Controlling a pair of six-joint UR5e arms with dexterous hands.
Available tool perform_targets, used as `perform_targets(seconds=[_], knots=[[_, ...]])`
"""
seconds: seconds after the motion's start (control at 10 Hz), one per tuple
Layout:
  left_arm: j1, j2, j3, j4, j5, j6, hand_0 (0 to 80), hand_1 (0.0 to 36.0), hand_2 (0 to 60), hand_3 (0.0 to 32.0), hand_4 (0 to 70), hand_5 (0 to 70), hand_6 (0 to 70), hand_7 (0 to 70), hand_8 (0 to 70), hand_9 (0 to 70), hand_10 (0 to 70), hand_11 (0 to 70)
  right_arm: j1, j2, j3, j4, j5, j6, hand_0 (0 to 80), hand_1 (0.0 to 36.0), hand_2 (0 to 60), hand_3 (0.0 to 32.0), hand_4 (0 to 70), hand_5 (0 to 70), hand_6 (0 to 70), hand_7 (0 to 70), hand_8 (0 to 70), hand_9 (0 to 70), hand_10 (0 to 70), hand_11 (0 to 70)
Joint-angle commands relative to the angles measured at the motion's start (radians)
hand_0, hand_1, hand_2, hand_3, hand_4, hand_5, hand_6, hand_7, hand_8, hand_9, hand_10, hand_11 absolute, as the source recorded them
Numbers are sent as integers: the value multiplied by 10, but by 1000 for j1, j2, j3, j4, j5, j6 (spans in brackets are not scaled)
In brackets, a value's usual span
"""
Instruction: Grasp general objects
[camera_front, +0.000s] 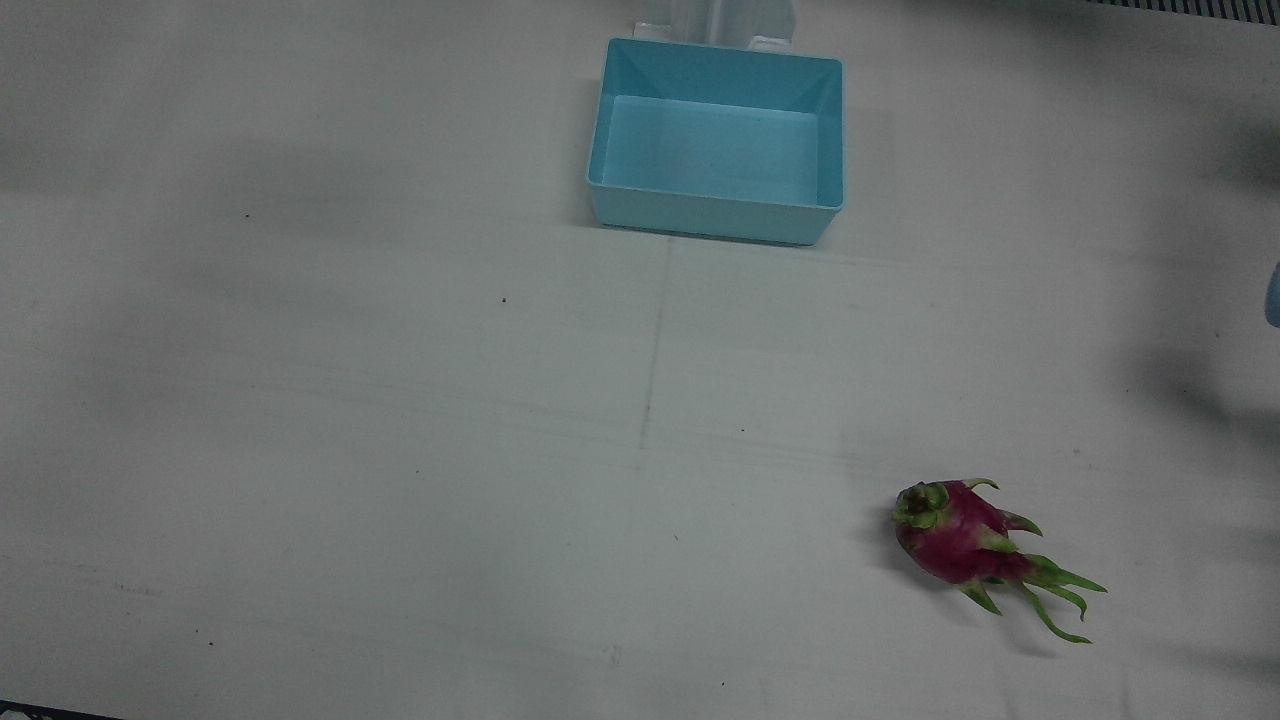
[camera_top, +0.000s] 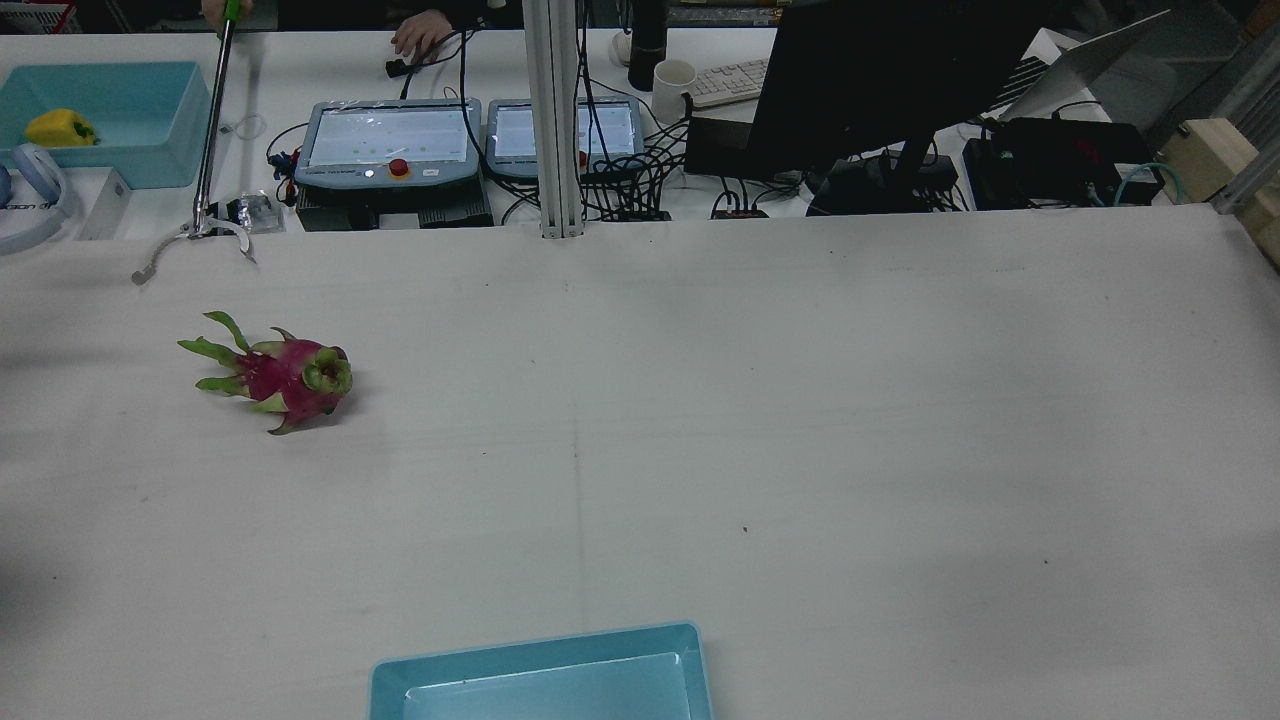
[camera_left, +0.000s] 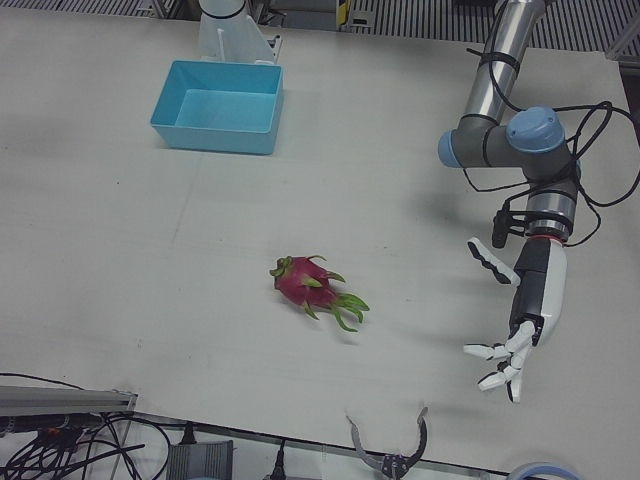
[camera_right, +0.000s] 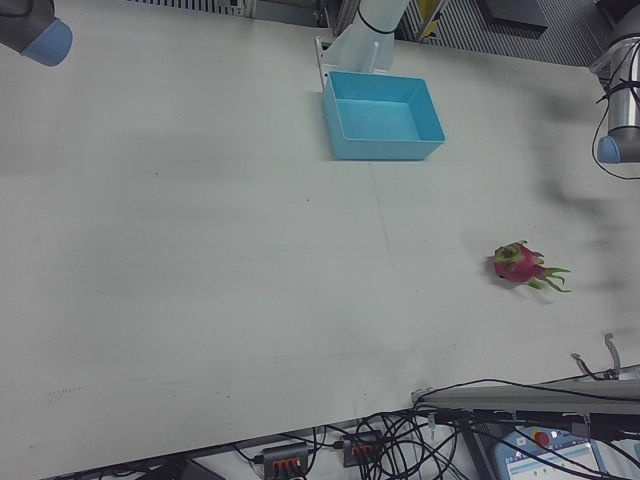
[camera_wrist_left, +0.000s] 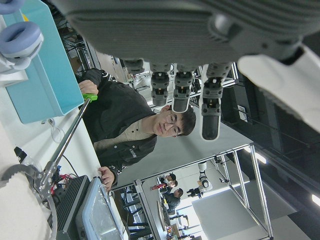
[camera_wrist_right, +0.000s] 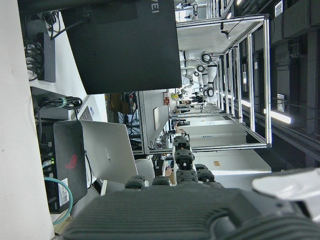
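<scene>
We have one dragon fruit (camera_left: 308, 288) lying on its side on the white table (camera_front: 400, 450), well clear of the blue bin (camera_front: 716, 138) and on the left arm's half; in the front view it sits toward the operators' edge from the bin, leafy tips pointing away from it. Bin is empty. Our left hand (camera_left: 515, 340) hangs above the table off to the outer side of the fruit, well apart from it, fingers spread and holding nothing. Right hand (camera_wrist_right: 190, 200): only its own camera shows it, fingers look open with nothing between them, but we can't tell for sure from that angle. A person (camera_wrist_left: 125, 120) at the far bench holds a reach-grabber tool (camera_top: 205, 140) whose claw rests near the table edge beyond the fruit. Risks as we see them: the fruit is rounded and lying loose, so a one-sided finger contact will likely roll or push it toward the table edge. The thin green scales (camera_left: 345, 305) are a bad grip point; fingers closing on them instead of the body would probably slip or tear. Approaching from the outer side also sweeps near the grabber claw, so we'd want that clear first.
</scene>
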Motion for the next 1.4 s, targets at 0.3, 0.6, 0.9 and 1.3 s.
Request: perform_targets(seconds=[0.3,0.6,0.9,1.3], knots=[[-183,78,-255,0,213,232,469,80,14,66,76,164,70,134,163,59,46,71,0,0,3,0,0,-1,0,0,0,0,0,0,0,0,0,0,0,0],[-175,95,-348,89,288,456,457,53,6,0,124,200,87,158,168,67,28,42,0,0,3,0,0,-1,0,0,0,0,0,0,0,0,0,0,0,0],[-71,101,-424,223,316,761,467,68,2,0,121,197,74,145,158,53,8,15,0,0,3,0,0,-1,0,0,0,0,0,0,0,0,0,0,0,0],[175,94,-470,347,68,1053,508,129,14,196,50,196,30,113,139,25,0,0,0,0,3,0,0,-1,0,0,0,0,0,0,0,0,0,0,0,0]])
